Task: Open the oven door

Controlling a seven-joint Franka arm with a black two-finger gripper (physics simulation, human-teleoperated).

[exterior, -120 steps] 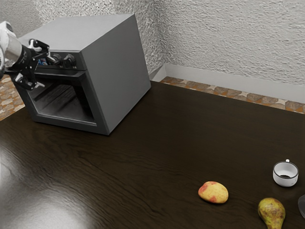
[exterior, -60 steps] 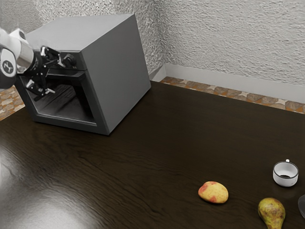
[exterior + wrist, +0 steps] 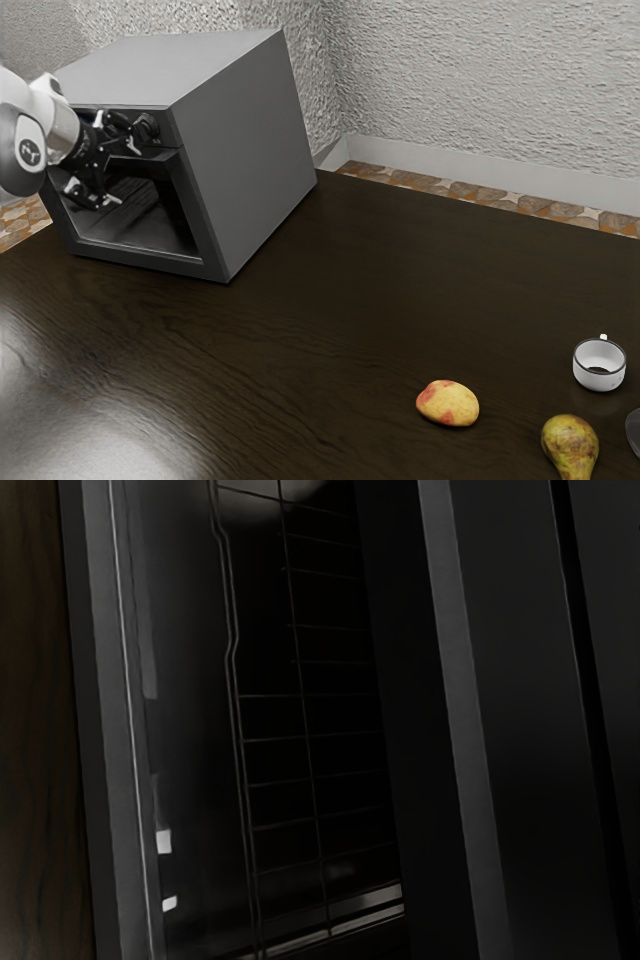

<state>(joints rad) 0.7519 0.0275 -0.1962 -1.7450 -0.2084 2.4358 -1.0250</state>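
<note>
In the exterior view my gripper [image 3: 123,173] is at the oven's front, its two fingers spread, one near the knobs and the other lower, in front of the glass. The dark handle [image 3: 160,159] runs along the top of the oven door [image 3: 150,258], at a height between the fingertips. The door stands shut against the grey oven [image 3: 240,150]. Through the door's glass, the wrist view shows a wire rack [image 3: 270,696] beside the long handle bar [image 3: 462,700]. Whether a finger touches the handle, I cannot tell.
The dark wooden table [image 3: 300,330] extends in front of the oven. Toward the exterior view's lower right are a yellow-red fruit [image 3: 448,403], a pear [image 3: 570,445], a white cup [image 3: 599,364] and part of a dark round object [image 3: 634,430]. Knobs [image 3: 147,127] sit above the door.
My hand has moved toward the exterior view's right and slightly downward across the oven's front, with its fingers still apart. The door has not visibly moved.
</note>
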